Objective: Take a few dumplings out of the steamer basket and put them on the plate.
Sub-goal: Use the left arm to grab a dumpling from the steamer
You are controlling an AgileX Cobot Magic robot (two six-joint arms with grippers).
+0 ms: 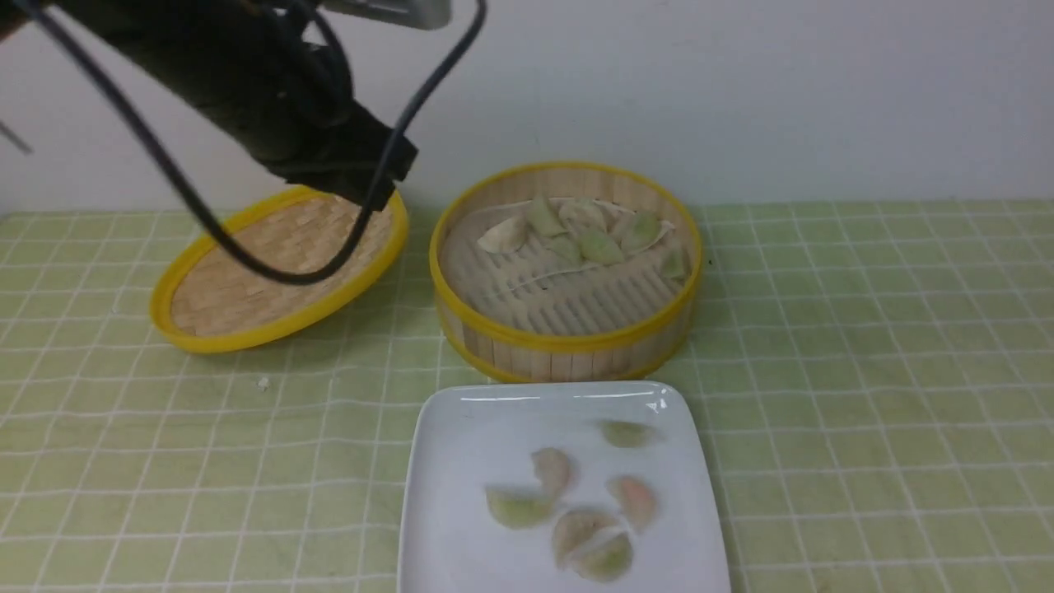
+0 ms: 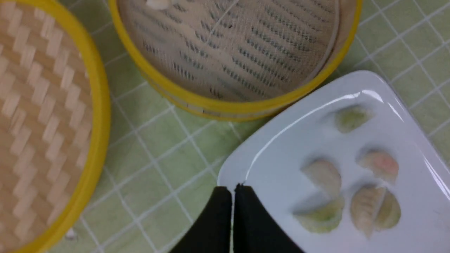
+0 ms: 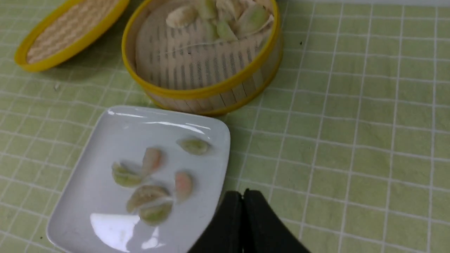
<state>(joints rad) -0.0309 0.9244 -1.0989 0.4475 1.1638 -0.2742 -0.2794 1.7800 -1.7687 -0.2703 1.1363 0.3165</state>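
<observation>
The steamer basket (image 1: 568, 338) stands at the middle with several dumplings (image 1: 576, 231) bunched at its far side. The white plate (image 1: 469, 461) lies just in front of it and holds several dumplings (image 1: 576, 502). My left gripper (image 2: 232, 188) is shut and empty, raised above the plate's (image 2: 281, 151) corner nearest the lid. My right gripper (image 3: 242, 192) is shut and empty, raised beside the plate's (image 3: 116, 133) right edge; it is out of the front view. My left arm (image 1: 272, 99) hangs over the lid.
The shallow woven yellow-rimmed lid (image 1: 280, 263) leans tilted on the table left of the basket. A green checked cloth (image 1: 865, 371) covers the table. A white wall runs behind. A black cable (image 1: 247, 255) loops down over the lid.
</observation>
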